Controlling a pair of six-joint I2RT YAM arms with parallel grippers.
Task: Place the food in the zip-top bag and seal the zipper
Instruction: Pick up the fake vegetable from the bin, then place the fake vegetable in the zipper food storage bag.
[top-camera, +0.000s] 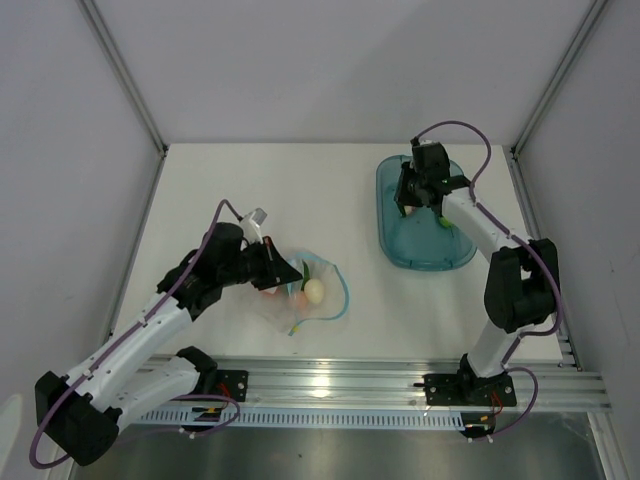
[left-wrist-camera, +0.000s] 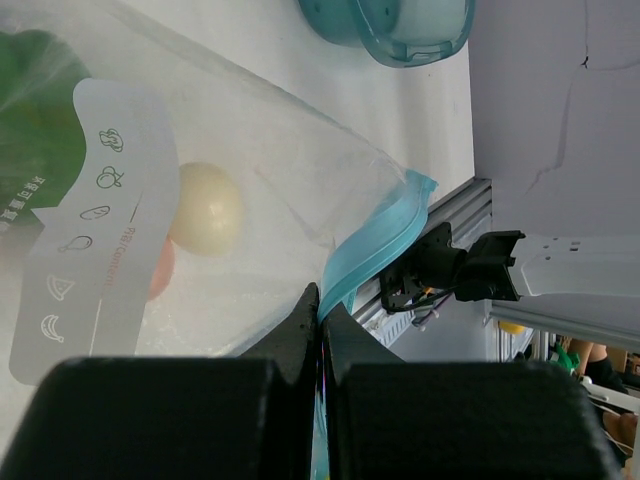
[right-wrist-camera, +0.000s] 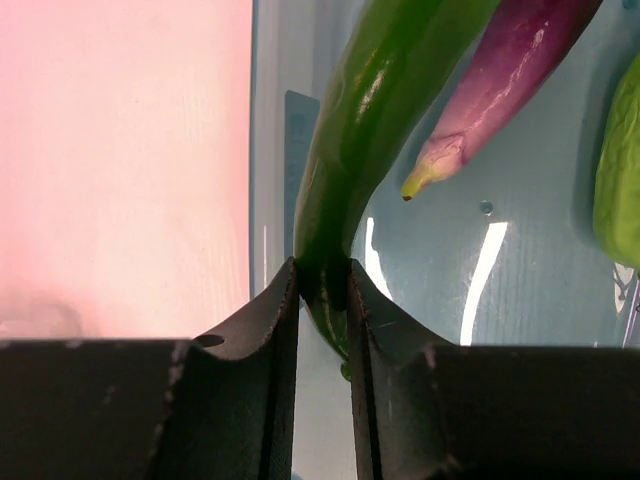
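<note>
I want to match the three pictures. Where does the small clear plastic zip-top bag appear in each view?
Top external: the small clear plastic zip-top bag lies left of centre, low, at the left gripper.
Left wrist: it fills left and middle, light blue zipper strip pinched.
Right wrist: not in it.
Shared landmark: the translucent blue oval tray: upper right from above, top edge at left wrist, background at right wrist.

Translucent blue oval tray (top-camera: 408, 248) on white table (top-camera: 270, 190)

White table (top-camera: 260, 190), pale grey wall panels (top-camera: 330, 60) on three sides, aluminium rail (top-camera: 340, 385) along near edge, even light.
</note>
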